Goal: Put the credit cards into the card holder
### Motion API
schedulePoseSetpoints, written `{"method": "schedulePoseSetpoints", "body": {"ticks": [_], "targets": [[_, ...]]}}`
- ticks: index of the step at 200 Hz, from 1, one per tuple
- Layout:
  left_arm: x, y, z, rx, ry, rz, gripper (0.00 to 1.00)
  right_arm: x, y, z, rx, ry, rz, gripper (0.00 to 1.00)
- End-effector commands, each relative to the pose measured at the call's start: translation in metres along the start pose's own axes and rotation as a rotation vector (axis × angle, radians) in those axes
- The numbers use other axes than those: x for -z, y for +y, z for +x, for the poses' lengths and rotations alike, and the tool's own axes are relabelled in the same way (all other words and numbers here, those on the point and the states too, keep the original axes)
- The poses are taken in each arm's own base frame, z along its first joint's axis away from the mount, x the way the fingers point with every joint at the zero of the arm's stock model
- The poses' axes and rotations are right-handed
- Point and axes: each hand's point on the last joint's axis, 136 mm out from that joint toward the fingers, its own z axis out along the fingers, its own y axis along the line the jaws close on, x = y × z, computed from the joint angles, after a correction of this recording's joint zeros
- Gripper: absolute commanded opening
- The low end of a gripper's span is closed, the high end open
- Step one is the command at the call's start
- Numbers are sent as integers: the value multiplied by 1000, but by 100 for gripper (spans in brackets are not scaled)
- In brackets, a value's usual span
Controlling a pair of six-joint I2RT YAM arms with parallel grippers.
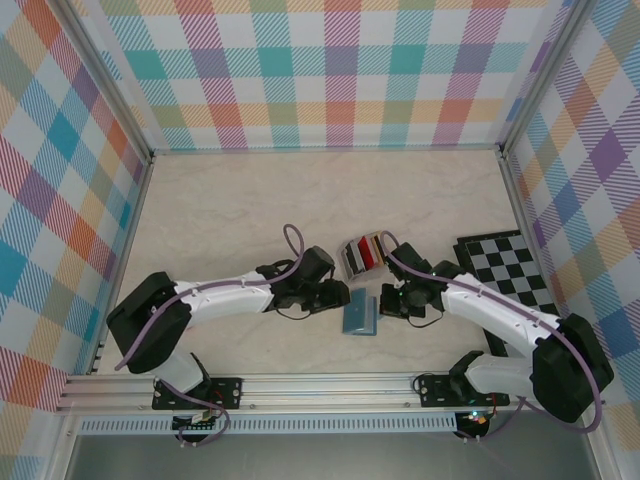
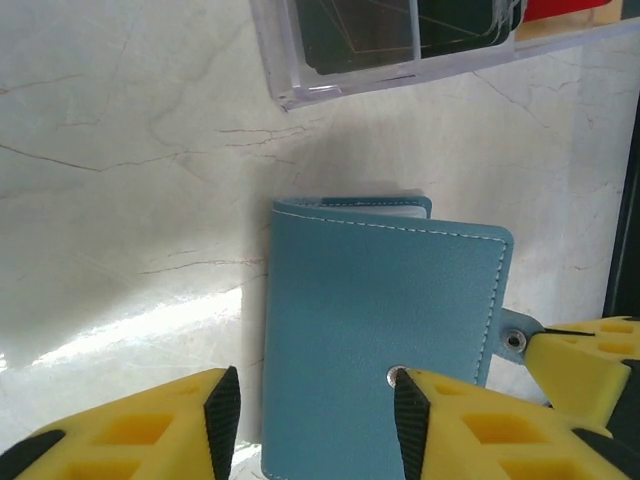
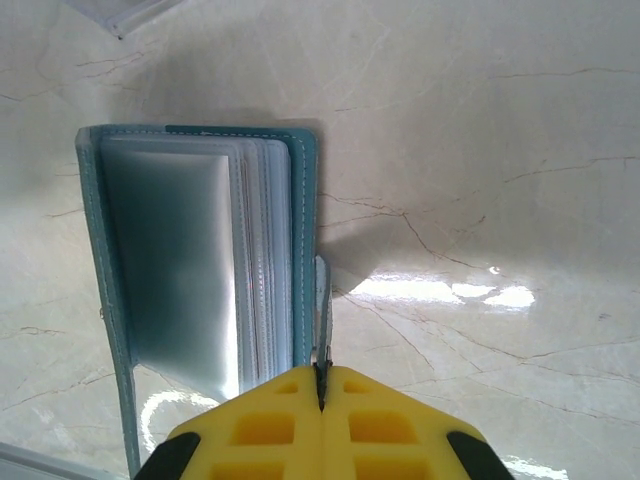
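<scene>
Inwards, forearms low: right claw (image 3: pixel 322 378) tight on the tab (image 3: pixel 323 300) of the card holder (image 2: pixel 380 300), left claw (image 2: pixel 315 415) spread.

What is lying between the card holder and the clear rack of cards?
Nothing; the left wrist view shows a bare strip of table between the card holder and the rack.

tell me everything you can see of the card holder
The card holder is a teal-blue wallet, leather-like with pale stitching, a metal snap stud and a snap tab. It is slightly open, showing clear plastic sleeves inside. It rests on the marble-look table between the arms. The right end effector pinches the tab; the left end effector hangs open over its cover.
</scene>
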Motion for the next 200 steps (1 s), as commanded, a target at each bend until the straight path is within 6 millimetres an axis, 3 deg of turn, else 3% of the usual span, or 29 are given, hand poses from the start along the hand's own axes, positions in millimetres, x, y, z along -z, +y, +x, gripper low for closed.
{"method": "schedulePoseSetpoints", "body": {"ticks": [1,53,98,200], "targets": [[-15,-2,10,-21,56,-2,44,3,3,-1,12,-1,-24,3],[-40,-6,22,-47,115,-25,43,10,18,-3,23,-6,-94,3],[-54,3,28,-37,122,-77,41,16,32,-4,19,-8,-173,3],[-58,-3,31,-37,129,-60,38,-10,52,-1,-10,96,-243,0]]}}
